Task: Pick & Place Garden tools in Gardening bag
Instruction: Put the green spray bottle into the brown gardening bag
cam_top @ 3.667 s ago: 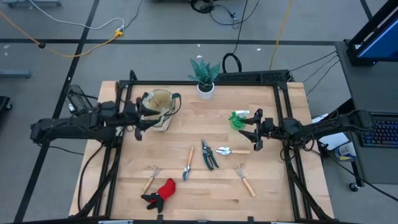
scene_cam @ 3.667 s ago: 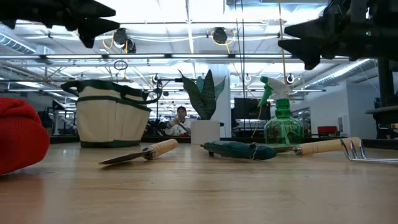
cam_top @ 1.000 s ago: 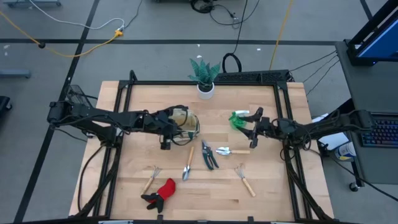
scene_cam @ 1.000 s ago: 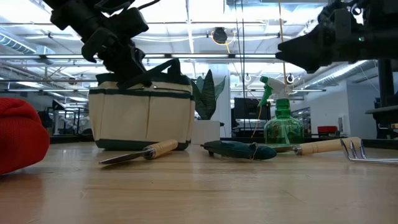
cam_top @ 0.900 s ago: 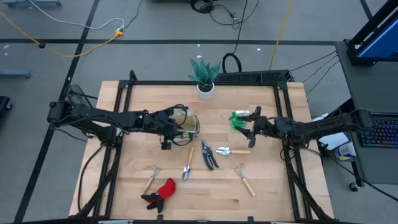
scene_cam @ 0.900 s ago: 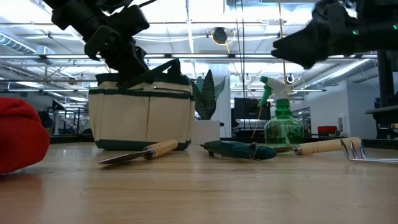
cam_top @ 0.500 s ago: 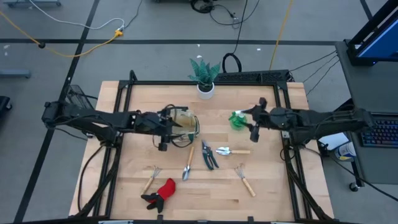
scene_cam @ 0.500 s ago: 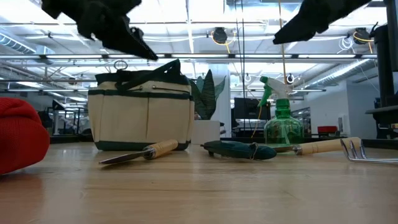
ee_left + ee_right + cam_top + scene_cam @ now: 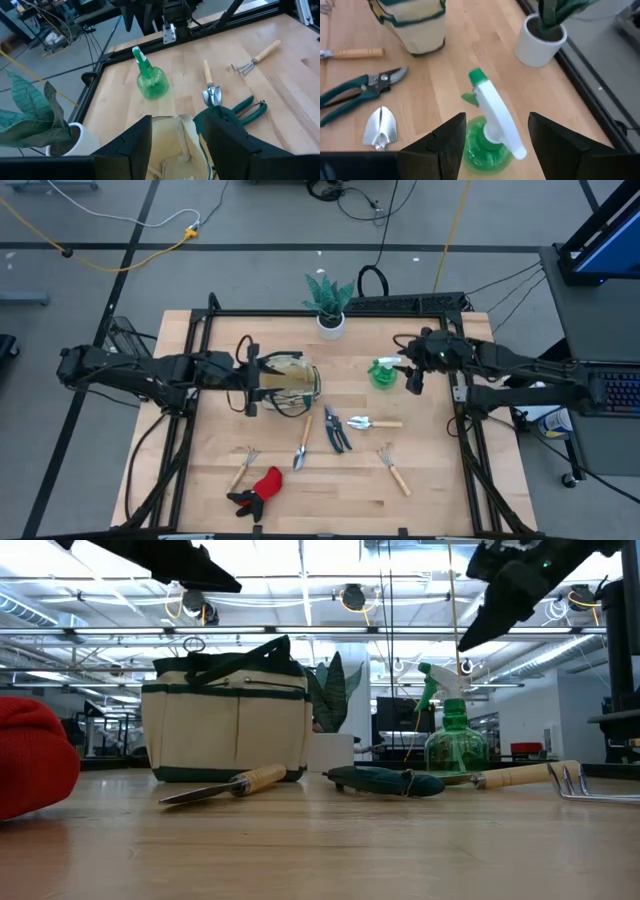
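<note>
The beige gardening bag [image 9: 285, 380] with green trim stands upright on its base mid-table; it also shows in the low view [image 9: 228, 730]. My left gripper [image 9: 248, 378] is open and empty, above and just left of the bag, which lies below its fingers in the left wrist view [image 9: 175, 145]. My right gripper [image 9: 408, 375] is open over the green spray bottle [image 9: 490, 130], one finger on either side of the white trigger head, not touching. The shears [image 9: 335, 430], two trowels [image 9: 372, 422] [image 9: 302, 445], two rakes [image 9: 243, 465] [image 9: 395, 468] and the red-black glove [image 9: 262, 488] lie flat on the table.
A potted green plant [image 9: 328, 305] in a white pot stands at the far edge, behind the bag and bottle. A dark metal frame [image 9: 330, 315] runs round the table's rim. Bare wood shows along the near right and far left of the table.
My left gripper has let go of the bag's top, risen and drawn back toward the table's left edge; the bag stays standing where it was. My right gripper has moved toward the far edge and turned, coming over the spray bottle.
</note>
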### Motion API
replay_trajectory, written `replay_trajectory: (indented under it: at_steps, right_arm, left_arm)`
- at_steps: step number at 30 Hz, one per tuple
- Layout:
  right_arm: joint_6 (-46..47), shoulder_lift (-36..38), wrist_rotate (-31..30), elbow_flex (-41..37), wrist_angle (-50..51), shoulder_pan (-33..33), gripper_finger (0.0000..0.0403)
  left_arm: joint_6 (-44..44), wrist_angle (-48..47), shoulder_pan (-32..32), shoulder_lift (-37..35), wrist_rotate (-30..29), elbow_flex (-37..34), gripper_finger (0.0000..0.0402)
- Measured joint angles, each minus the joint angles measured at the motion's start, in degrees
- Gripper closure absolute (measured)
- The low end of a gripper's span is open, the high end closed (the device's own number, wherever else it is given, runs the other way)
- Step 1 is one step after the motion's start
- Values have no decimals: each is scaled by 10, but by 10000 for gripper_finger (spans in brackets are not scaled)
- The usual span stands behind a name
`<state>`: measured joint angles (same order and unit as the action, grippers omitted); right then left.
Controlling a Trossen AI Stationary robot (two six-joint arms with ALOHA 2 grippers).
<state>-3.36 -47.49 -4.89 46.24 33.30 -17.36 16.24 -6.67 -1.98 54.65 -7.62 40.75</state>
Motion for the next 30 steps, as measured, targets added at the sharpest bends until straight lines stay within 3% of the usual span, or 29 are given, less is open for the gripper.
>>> replay_trajectory:
  at_steps: [5, 12, 16, 27, 30]
  right_arm:
    - [-31, -42, 81, 0, 0, -62, 197]
    - [-80, -116, 139, 0, -1, -106, 197]
    - [-130, -139, 141, 0, -1, -110, 208]
    - [-137, -148, 172, 0, -8, -112, 346]
    - [-103, -149, 172, -1, -20, -111, 361]
  left_arm:
    - [2, 0, 0, 0, 0, 0, 224]
    - [2, -1, 0, 0, 0, 0, 224]
    - [1, -12, 0, 0, 0, 0, 224]
    - [-14, -27, 0, 0, 0, 0, 224]
    - [-29, -31, 0, 0, 0, 0, 224]
